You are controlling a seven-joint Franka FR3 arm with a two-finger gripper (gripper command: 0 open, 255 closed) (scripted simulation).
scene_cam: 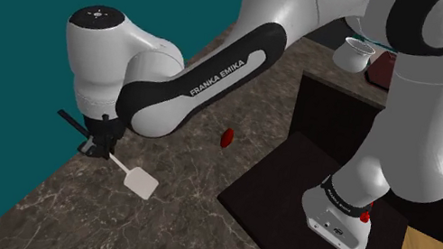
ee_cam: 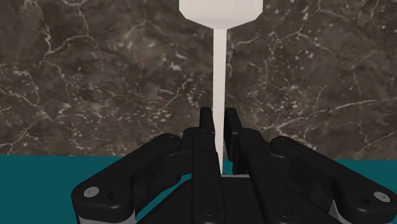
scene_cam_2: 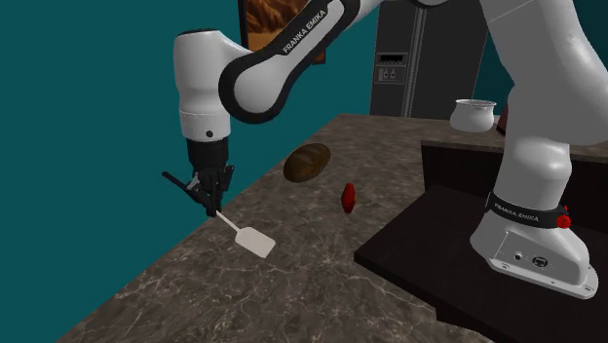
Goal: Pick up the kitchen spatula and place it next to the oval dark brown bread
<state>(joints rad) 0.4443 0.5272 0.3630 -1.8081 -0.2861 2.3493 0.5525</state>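
Teal walls back a dark brown, white-veined stone worktop point(scene_cam_2: 283, 292), on which the arm's stand is set. The all-black two-finger hand point(scene_cam_2: 210, 203) is positioned low at the worktop's edge and is closed on the thin shaft of the white flat-bladed kitchen spatula point(scene_cam_2: 255, 239). In the wrist view the shaft is seen clamped between the two fingers point(ee_cam: 206, 124), with the blade pointing away from the hand. The spatula is tilted down from the hand toward the worktop; whether the blade is touching the stone cannot be determined. The oval dark brown bread loaf point(scene_cam_2: 307, 162) lies well apart, further along the worktop, and a small red object point(scene_cam_2: 348, 198) lies near it.

The following hazards are judged likely:

1. The grip is taken on a narrow shaft, away from the blade. Rotation or slippage between the fingers may be caused by the blade's weight.
2. If the blade is not raised before travel, it may be dragged across the stone and levered out of the grip.
3. If the grip is lost at the edge, the spatula may be dropped off the worktop.
4. On approach, the bread loaf or the red object may be struck and displaced by the projecting blade.
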